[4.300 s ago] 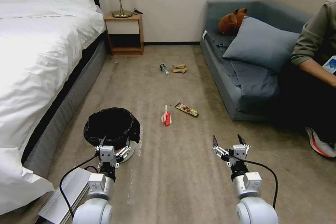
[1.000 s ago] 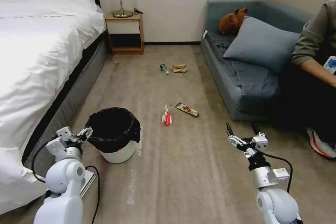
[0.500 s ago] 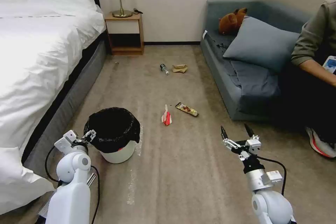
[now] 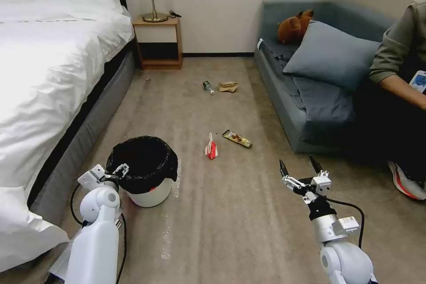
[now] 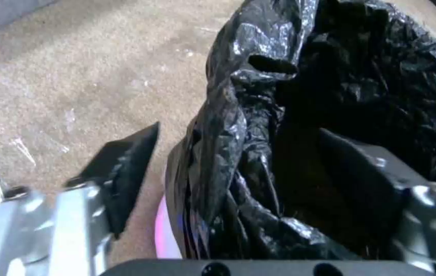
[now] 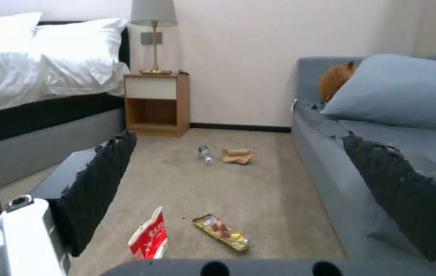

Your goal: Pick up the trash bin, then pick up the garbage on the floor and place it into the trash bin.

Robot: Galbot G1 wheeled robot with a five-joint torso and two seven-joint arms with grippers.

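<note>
On beige carpet, left pincer [image 4: 119,170] spread astride round white trash bin [image 4: 148,188] rim, crinkled black liner [image 5: 330,96], right pincer [image 4: 299,169] spread.

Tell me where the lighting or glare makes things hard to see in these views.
Head view: the white bed is overexposed, its folds washed out. Left wrist view: the trash bin liner throws bright specular glints, its inside is near black, and the left end effector straddling the rim looks soft. Right wrist view: the open right end effector frames the red-and-white packet and snack wrapper in even light.
</note>
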